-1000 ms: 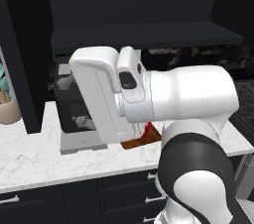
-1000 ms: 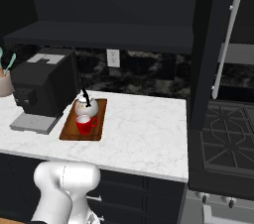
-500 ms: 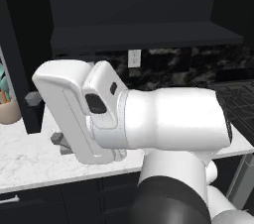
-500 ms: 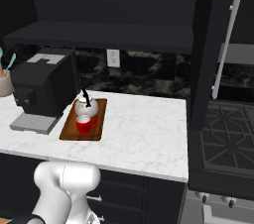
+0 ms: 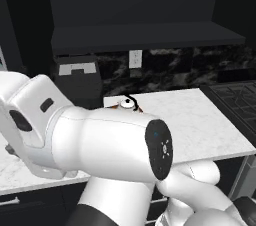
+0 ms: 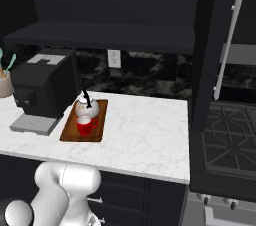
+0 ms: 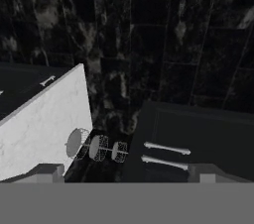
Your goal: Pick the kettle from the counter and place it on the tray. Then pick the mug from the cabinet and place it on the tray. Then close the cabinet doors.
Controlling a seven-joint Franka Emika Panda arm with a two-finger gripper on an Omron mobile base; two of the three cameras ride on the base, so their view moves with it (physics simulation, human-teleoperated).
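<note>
1. The tray (image 6: 83, 125) lies on the counter (image 6: 145, 137), just right of a black coffee machine (image 6: 44, 90).
2. The kettle (image 6: 86, 108) stands upright at the tray's far end, its black handle arching over the lid.
3. The mug (image 6: 85, 126) sits on the tray just in front of the kettle, at the near end; the two look to be touching or nearly so, though the right base view is too small to settle it.
4. In the left base view the arm's big white link covers most of the counter; only the kettle's top (image 5: 128, 103) peeks above it, with a sliver of the tray beside it.
5. The cabinet (image 6: 105, 15) hangs dark above the counter, its shelf (image 6: 100, 37) running wide below the opening.
6. One of the cabinet doors (image 6: 212, 45) stands swung open at the right, edge-on to the camera, with its long silver bar handle (image 6: 228, 45) running down it.
7. The gripper (image 7: 126, 173) shows in the hand view with its two tips far apart at the bottom corners, spread wide and holding nothing.
8. Beyond the tips lie a tilted corner of white marble counter (image 7: 44, 124), dark wall tiles and dark cabinet doors with two silver handles (image 7: 166, 154).
9. A wall outlet (image 6: 114, 58) sits on the dark backsplash behind the tray, and a stove top (image 6: 227, 137) lies to the counter's right.
10. A beige utensil pot (image 6: 4, 82) stands at the far left edge, beside the coffee machine.
</note>
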